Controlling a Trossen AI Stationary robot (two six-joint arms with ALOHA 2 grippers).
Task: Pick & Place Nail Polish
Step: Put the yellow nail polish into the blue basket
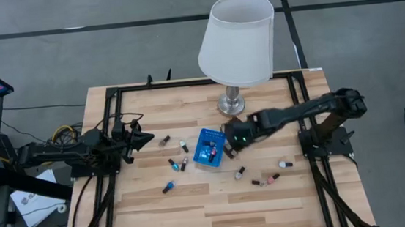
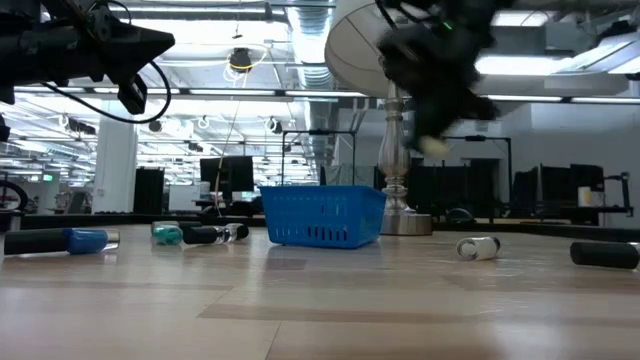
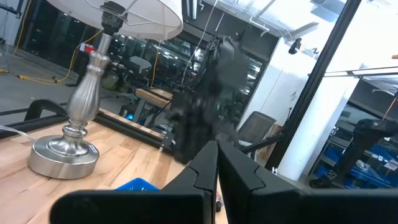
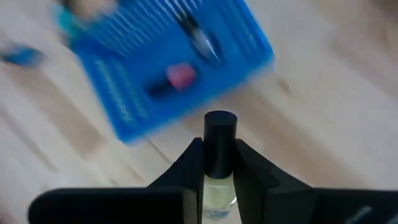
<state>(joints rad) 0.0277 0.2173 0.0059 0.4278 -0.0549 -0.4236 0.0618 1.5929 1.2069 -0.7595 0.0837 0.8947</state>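
Observation:
My right gripper (image 1: 231, 142) is above the table beside the small blue basket (image 1: 203, 133), shut on a nail polish bottle with a black cap and pale body (image 4: 220, 140). In the low view the gripper (image 2: 432, 130) hangs well above the tabletop. The basket (image 4: 112, 93) holds a pink bottle (image 4: 177, 78) and a dark one (image 4: 200, 38). Several more bottles lie on their sides on the table, such as a blue one (image 1: 168, 187) and a pale one (image 1: 286, 164). My left gripper (image 1: 149, 138) is shut and empty above the table's left part. My right gripper pinches the bottle between its two fingers by the black cap. The pale body sticks out past the fingertips (image 4: 194, 155), so the bottle lies along the fingers. The fingers slant down toward the table. The bottle is lifted clear.
A lamp with a white shade (image 1: 238, 40) stands on a silver base (image 1: 231, 105) at the far middle, just behind the basket. Black frame rails (image 1: 111, 121) run along the table's left, right and far sides. Bare wood lies along the near edge.

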